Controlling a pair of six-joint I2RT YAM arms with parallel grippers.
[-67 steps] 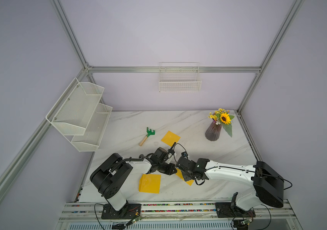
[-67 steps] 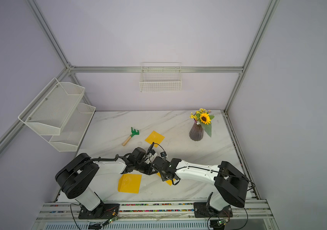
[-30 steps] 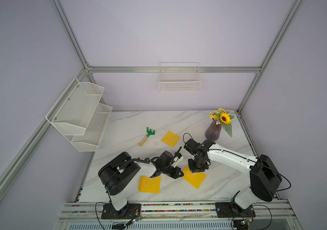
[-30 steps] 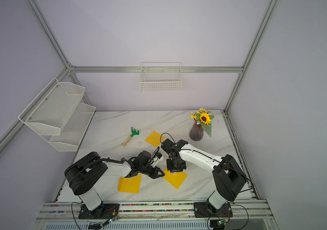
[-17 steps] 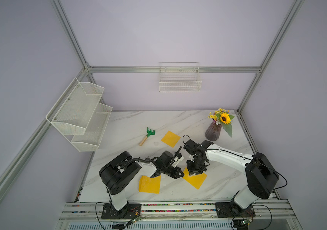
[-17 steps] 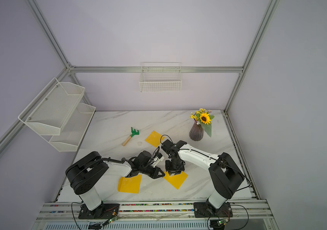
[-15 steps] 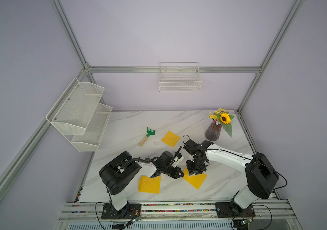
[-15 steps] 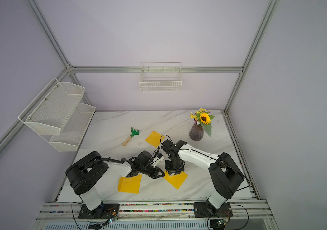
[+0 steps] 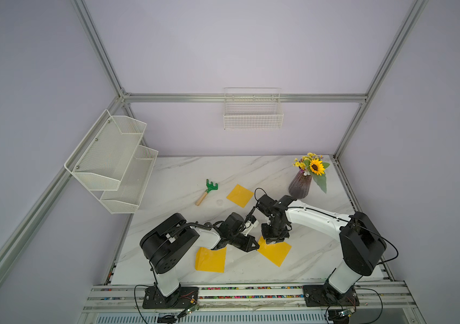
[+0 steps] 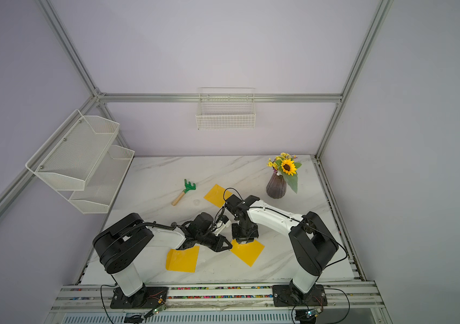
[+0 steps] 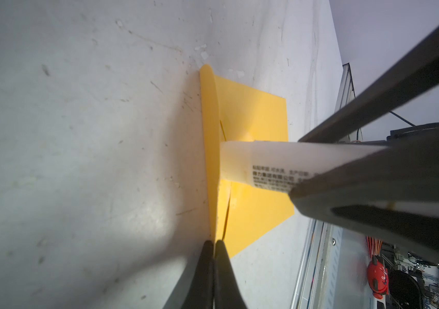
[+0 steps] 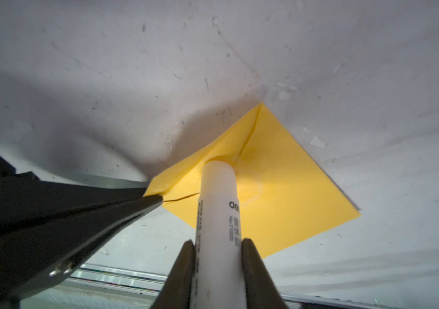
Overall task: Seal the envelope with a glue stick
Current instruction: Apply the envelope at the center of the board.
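Yellow envelope (image 12: 288,192) lies flat on the marble tabletop (image 9: 245,168), near the front edge, between my two arms. My left gripper (image 11: 214,244) is pinched fully closed on a corner of its flap and holds the flap up on edge, off the paper. My right gripper (image 12: 218,244) is clamped round the glue stick (image 12: 218,187), fingers on the labelled barrel. The stick is tilted, with its far end against the envelope just beside the fold of the raised flap. I cannot tell whether the cap is on.

In the way: the left gripper's fingers run close alongside the stick, tip just beside it and not touching it. The lifted flap stands right next to the stick's end. In both top views my right gripper's body covers one corner of the envelope and hides the stick.

Around:
- A second yellow envelope (image 9: 210,259) lies at the front, partly under my left wrist.
- A third yellow envelope (image 9: 240,195) lies further back, behind my right wrist.
- Toy rake (image 9: 207,190), green head and wooden handle, lies to the left of that one, well apart from the work.
- Vase (image 9: 300,185) with a sunflower stands at the back right, near my right forearm.
- Wire basket (image 9: 252,112) hangs on the back wall and a mesh shelf (image 9: 111,160) on the left wall.
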